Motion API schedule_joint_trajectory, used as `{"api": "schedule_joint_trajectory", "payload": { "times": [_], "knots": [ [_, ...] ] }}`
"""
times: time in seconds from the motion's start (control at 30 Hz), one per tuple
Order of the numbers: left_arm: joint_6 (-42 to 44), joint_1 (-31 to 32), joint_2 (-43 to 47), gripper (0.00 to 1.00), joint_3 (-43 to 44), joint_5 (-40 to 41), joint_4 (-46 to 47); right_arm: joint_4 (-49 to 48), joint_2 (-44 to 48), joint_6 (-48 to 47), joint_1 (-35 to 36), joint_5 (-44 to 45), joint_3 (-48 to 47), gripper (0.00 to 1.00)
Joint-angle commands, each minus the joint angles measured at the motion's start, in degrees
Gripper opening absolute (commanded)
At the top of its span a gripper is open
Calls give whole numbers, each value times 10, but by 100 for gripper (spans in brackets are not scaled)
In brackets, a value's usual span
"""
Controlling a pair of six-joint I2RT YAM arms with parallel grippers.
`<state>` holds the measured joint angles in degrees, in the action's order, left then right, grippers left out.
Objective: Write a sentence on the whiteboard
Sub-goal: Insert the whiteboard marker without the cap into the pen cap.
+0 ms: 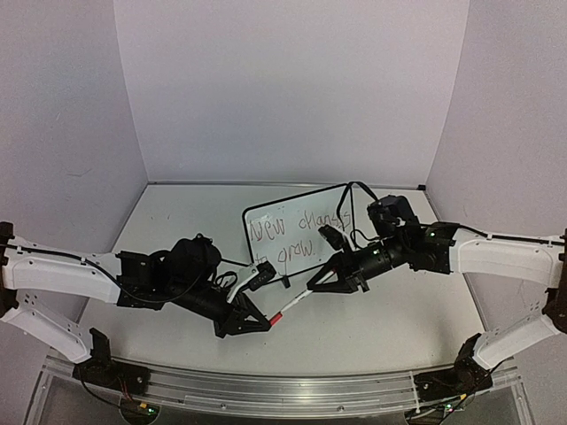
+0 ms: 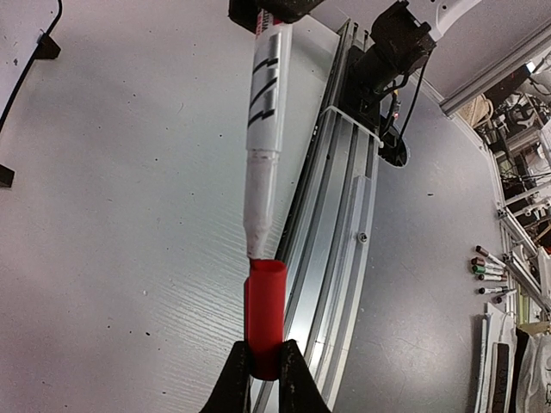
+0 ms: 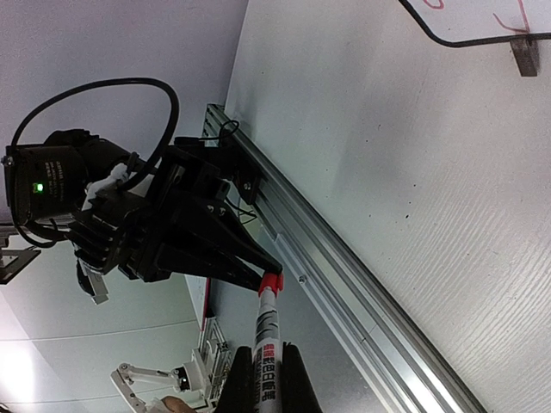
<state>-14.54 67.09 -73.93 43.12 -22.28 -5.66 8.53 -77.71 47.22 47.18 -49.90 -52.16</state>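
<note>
The whiteboard (image 1: pixel 297 232) stands at the middle back of the table, and its corner (image 3: pixel 482 26) shows in the right wrist view. The sentence (image 1: pixel 299 228) is on it in two thin red handwritten lines. In front of the board, both grippers meet over the table. My left gripper (image 1: pixel 266 322) (image 2: pixel 265 366) is shut on the marker's red cap (image 2: pixel 265 314). My right gripper (image 1: pixel 316 282) (image 3: pixel 265 354) is shut on the white marker body (image 3: pixel 267 331) (image 2: pixel 267 95). The marker's tip sits just at the mouth of the cap (image 3: pixel 270 282).
An aluminium rail (image 1: pixel 292 390) (image 2: pixel 344 198) runs along the table's near edge under the grippers. The board's small black foot (image 3: pixel 523 56) rests on the tabletop. Several spare markers (image 2: pixel 486 268) lie off the table to the right. Pale walls enclose the back and sides.
</note>
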Motion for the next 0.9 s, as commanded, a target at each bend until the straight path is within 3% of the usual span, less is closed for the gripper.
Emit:
{"api": "schedule_joint_trajectory", "payload": {
  "times": [0.0,0.87],
  "knots": [
    [14,1,2,0,29,11,6,-19,-8,-3,2,-18,-14,0],
    [-7,0,17,0,-9,23,21,-14,28,11,4,36,-9,0]
  ]
}}
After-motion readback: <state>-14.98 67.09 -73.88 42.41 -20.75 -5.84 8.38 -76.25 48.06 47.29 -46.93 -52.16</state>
